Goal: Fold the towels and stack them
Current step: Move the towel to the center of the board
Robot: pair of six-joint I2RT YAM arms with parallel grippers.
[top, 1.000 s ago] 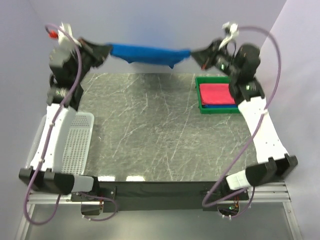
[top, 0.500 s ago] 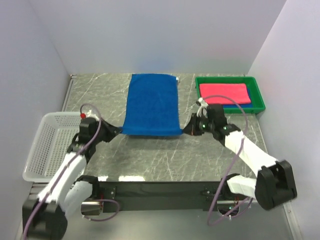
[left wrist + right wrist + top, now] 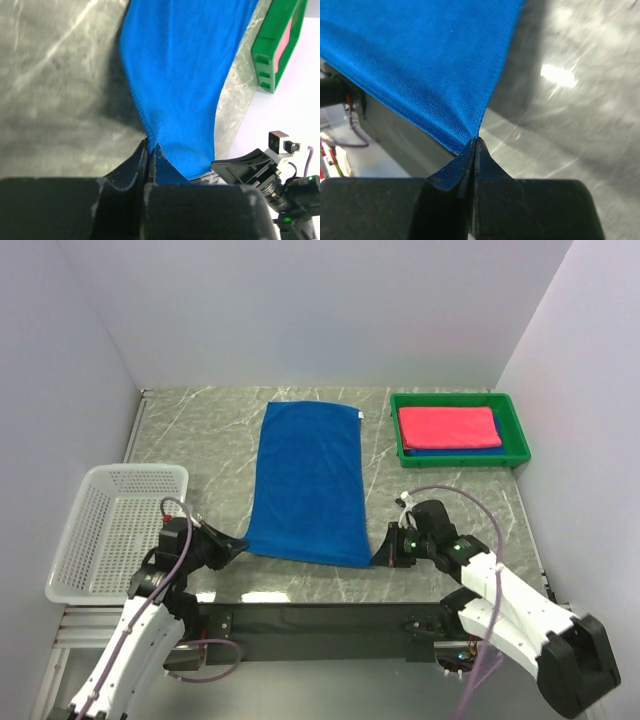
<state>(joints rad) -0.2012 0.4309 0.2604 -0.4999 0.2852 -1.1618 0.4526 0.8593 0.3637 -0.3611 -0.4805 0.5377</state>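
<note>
Blue towel (image 3: 308, 485) lay flat on the counter (image 3: 200, 440) beyond both jaws, each pinching a near corner, presumably for folding

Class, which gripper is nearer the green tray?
Right. The right gripper pinches the near right corner of the blue towel, toward the green tray; the left gripper pinches its near left corner, across the towel.
</note>
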